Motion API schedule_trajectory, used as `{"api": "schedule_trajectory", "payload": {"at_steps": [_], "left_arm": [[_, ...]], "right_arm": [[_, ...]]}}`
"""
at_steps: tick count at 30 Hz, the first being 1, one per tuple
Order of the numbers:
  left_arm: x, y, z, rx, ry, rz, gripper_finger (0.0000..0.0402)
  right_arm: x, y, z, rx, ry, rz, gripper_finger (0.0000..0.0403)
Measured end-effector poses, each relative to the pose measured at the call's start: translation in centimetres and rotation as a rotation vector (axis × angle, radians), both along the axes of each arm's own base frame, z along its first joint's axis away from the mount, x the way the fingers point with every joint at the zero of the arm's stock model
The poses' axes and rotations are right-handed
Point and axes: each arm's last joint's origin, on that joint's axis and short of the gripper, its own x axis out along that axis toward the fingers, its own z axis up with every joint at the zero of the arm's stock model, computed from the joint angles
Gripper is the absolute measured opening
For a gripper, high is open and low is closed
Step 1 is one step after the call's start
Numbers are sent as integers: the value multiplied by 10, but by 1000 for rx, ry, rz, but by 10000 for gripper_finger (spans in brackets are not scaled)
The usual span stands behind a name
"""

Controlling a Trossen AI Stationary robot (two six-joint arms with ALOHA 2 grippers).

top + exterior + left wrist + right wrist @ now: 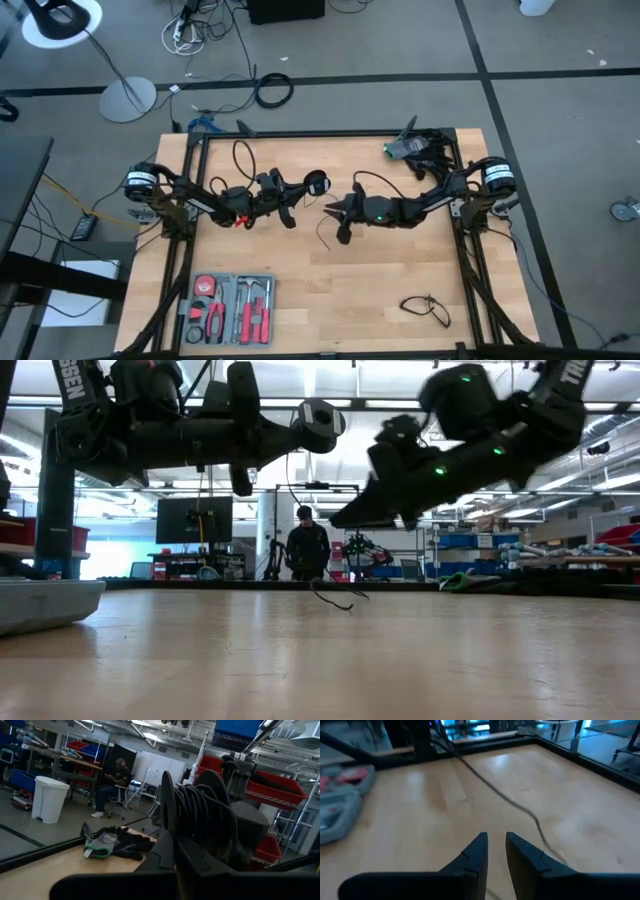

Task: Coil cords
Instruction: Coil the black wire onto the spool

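Black cords (243,158): a thin loop rises from the left gripper (285,200) over the wooden table (330,270); a loose strand (510,800) trails from the spool in the left gripper down to the boards.
Disc end (317,184): just beside the left gripper's tip, held above the table.
Left jaws: pressed on the thin rim of a spool of coiled cord (200,815).
Right jaws: narrow gap, nothing between; strand passes beyond the tips.
Hard to make out: where the two cords join or part.
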Motion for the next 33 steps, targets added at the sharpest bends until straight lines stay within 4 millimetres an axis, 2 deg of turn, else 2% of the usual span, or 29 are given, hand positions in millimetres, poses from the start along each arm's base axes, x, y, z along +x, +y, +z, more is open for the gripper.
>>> {"api": "schedule_trajectory", "payload": {"at_steps": [6,9,14,18,20,25,29,33], "left_arm": [[0,0,0,2,4,-9,0],[0,0,0,3,4,-11,0],[0,-1,0,2,0,-20,0],[1,-1,0,2,2,-51,0],[0,-2,-1,-7,0,-56,0],[0,-2,-1,-7,1,-57,0],[0,-2,0,-7,-2,-57,0],[0,-2,0,-7,-2,-57,0]], "right_arm": [[-25,9,-17,64,-57,-38,66],[-23,17,-31,89,-61,-45,68],[-3,31,-61,80,-118,-1,67],[3,32,-56,7,-258,15,67],[3,32,-52,-63,-272,7,68],[9,28,-42,-245,-252,-13,67],[22,23,-38,-390,-196,-14,68],[35,19,-35,-445,-142,-19,70]]}}
